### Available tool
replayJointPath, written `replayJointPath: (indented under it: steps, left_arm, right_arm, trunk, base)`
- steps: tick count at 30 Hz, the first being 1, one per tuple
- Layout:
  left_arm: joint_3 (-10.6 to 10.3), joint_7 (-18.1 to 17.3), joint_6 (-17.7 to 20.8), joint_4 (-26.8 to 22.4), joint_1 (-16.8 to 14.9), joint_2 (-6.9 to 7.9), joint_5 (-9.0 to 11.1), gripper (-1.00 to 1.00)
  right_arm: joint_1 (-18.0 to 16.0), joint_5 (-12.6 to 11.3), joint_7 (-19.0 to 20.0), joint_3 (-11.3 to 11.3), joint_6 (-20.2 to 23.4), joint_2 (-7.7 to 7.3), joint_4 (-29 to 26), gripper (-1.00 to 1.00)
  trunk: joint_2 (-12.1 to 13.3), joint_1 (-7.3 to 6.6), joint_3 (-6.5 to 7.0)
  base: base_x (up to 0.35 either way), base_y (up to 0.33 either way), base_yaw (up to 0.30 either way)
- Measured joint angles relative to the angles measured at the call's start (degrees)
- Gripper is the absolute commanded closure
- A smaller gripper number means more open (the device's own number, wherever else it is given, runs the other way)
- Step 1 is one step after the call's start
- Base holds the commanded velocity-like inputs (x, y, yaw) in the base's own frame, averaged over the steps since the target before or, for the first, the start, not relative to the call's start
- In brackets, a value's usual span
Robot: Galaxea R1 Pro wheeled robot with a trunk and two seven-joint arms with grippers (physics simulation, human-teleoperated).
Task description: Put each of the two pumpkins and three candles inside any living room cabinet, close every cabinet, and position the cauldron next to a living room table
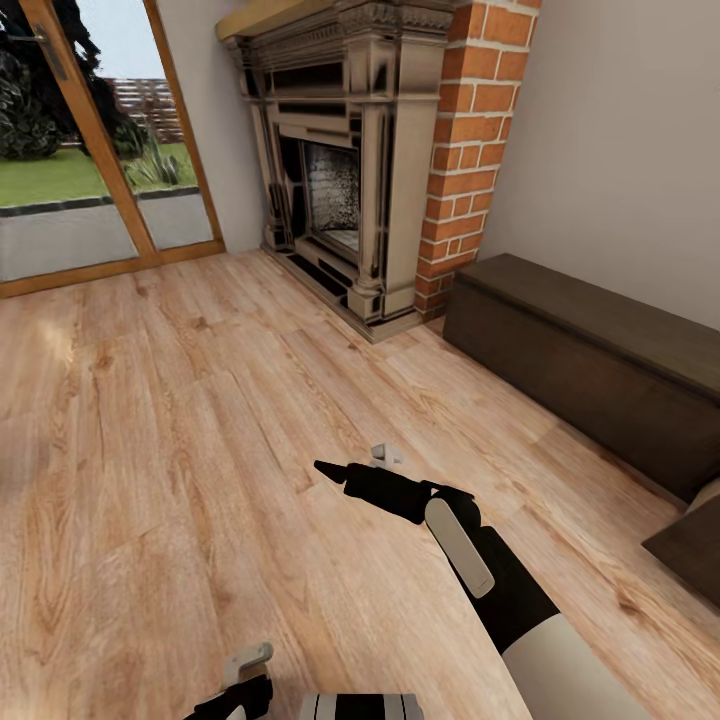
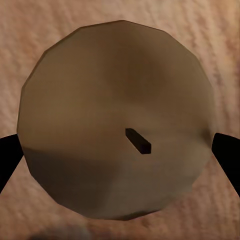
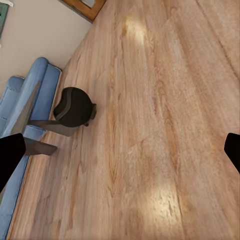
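While the left hand (image 2: 120, 145) is clamping a candle (image 2: 117, 120) near the body, the right hand (image 3: 120, 150) is hanging spread; carrying it right to the cabinet (image 1: 600, 360) seems next.

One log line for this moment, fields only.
left gripper: around candle | right gripper: open, empty, over floor | cabinet: open

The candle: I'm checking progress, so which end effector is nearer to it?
Left. The candle sits between the left end effector fingertips. The right end effector is extended over bare floor, away from it.
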Motion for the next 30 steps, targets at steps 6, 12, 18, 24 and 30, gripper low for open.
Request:
replayJointPath:
  steps: [6,12,18,24,30]
  left_arm:
    - [0.1,0.0,-0.02,0.1,0.02,0.02,0.09,1.0]
    - [0.17,-0.47,0.01,-0.09,0.01,0.34,0.07,1.0]
    - [1.08,-4.9,0.71,-0.86,-0.01,3.92,0.13,1.0]
    - [7.47,-6.61,19.44,-14.82,-0.22,12.53,1.71,1.0]
    - [23.04,-6.69,42.85,-34.99,-0.17,18.66,2.35,1.0]
  right_arm:
    - [0.0,-0.02,0.0,0.0,0.0,0.0,0.0,-1.0]
    - [-0.02,-0.01,0.0,0.0,0.0,-0.06,0.09,-1.0]
    - [-0.03,-0.1,0.08,-0.07,0.0,-0.32,0.59,-1.0]
    - [-0.01,-0.15,0.12,-0.09,-0.07,-2.1,0.75,-1.0]
    - [-0.01,-0.35,0.11,-0.17,-0.09,-3.49,0.67,-1.0]
  trunk:
    - [0.04,-0.08,0.65]
    - [0.12,-0.23,1.99]
    - [0.2,-0.38,3.32]
    - [0.28,-0.54,4.66]
    - [0.36,-0.7,5.98]
  base:
    - [0.0,0.0,0.0]
    - [0.0,0.0,0.0]
    - [0.0,0.0,0.0]
    - [0.0,0.0,0.0]
    - [0.0,0.0,0.0]
